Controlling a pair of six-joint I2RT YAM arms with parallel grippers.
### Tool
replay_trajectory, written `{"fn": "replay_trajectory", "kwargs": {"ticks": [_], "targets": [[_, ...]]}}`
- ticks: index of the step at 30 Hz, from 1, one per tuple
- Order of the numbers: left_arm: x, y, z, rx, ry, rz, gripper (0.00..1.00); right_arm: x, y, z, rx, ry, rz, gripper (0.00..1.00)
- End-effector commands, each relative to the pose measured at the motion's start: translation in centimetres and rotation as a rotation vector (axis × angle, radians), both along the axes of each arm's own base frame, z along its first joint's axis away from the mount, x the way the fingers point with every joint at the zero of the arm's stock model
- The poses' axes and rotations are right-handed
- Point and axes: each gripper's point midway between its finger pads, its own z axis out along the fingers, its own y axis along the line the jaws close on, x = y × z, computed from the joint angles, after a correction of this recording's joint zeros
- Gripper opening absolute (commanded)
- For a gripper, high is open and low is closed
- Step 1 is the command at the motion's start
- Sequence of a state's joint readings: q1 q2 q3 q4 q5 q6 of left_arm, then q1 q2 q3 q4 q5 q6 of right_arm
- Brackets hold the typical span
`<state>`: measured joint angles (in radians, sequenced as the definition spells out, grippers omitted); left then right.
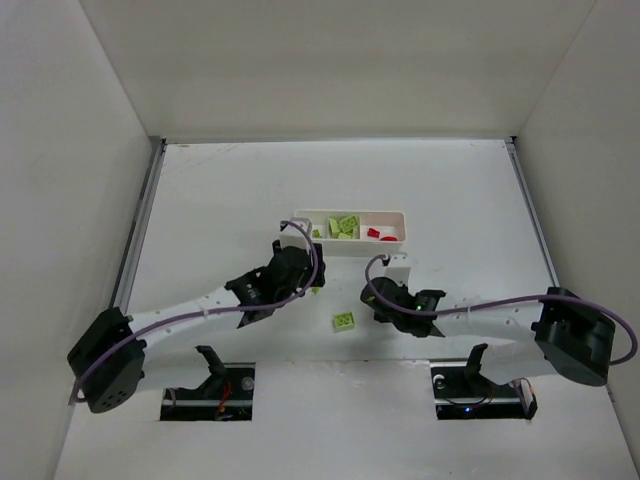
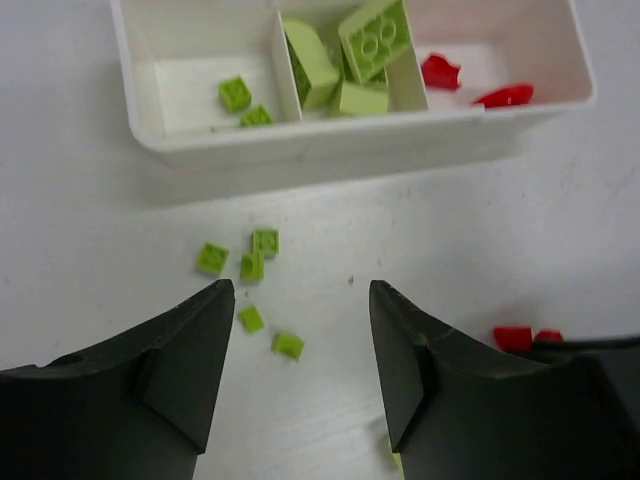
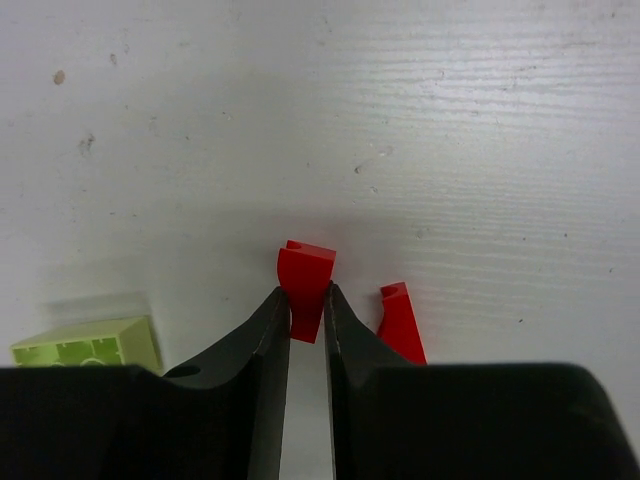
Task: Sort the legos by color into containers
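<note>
Right claw (image 3: 304, 292) is clenched on a small red plastic piece (image 3: 306, 265), biting only its near end. The piece looks to be down on the white desk (image 3: 450, 120); we can't tell if it's off the surface. A second red piece (image 3: 402, 328) lies just beside one of the claw's fingers (image 3: 345, 350), can't tell if touching. A larger lime-green brick (image 3: 88, 346) sits near, on the other side.

Left claw (image 2: 300, 292) is released, jaws apart, nothing between them. It hovers over a scatter of tiny lime-green plastic bricks (image 2: 252, 266) on the desk, just in front of the long shallow white plastic tray (image 2: 300, 140). Tray contents: two tiny greens (image 2: 235, 93) in the left compartment, bigger greens (image 2: 375, 38) in the middle, reds (image 2: 440, 72) in the right one.

Our read: step in hand is red piece into the right compartment. To do it well:
- lift straight up first, so we don't drag the neighbour red along
- bite is shallow, so slow travel, no wrist snap, or the piece pivots out
- cross the tray's front wall with margin, release low over the reds, away from the divider, so it can't bounce into the greens
- check the claw comes away bare before going for the second red
</note>
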<state>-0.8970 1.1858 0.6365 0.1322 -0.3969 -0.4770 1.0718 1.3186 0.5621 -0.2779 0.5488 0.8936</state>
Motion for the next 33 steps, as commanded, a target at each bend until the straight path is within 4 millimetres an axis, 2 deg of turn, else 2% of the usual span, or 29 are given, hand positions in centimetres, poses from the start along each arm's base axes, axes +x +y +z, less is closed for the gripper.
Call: {"fn": "replay_trajectory", "kwargs": {"ticks": [1,6,9,14,17,19,22,25,33], "targets": [[-3.2,-0.1,-1.3,0.002,0.027,-0.059,0.56,3.1,1.6,4.9,0.068,-0.133,0.01,0.18],[-7.4,-2.7,-2.5,-0.009,0.031,-0.196,0.64,8.4,0.7,9.6,0.119,-0.239,-0.028,0.18],[-8.9,-4.4,-3.1,-0.006,0.018,-0.262,0.67,12.5,0.2,11.9,0.165,-0.294,-0.047,0.19],[-10.1,-6.0,-4.4,0.05,0.009,-0.32,0.69,17.9,-0.6,12.4,0.139,-0.297,-0.082,0.19],[-10.7,-6.6,-5.3,0.084,0.009,-0.353,0.69,19.8,-0.8,12.0,0.113,-0.293,-0.097,0.2],[-10.9,-6.9,-5.6,0.094,0.013,-0.365,0.69,20.6,-1.1,11.7,0.093,-0.292,-0.105,0.24],[-11.1,-7.2,-5.8,0.097,0.016,-0.379,0.69,21.3,-2.0,11.7,0.08,-0.302,-0.135,0.4],[-11.2,-7.2,-6.2,0.101,0.016,-0.388,0.69,21.1,-2.6,12.1,0.093,-0.324,-0.153,0.53],[-11.9,-8.5,-8.1,0.158,0.046,-0.484,0.67,19.5,-3.1,11.6,0.116,-0.323,-0.151,0.55]]}}
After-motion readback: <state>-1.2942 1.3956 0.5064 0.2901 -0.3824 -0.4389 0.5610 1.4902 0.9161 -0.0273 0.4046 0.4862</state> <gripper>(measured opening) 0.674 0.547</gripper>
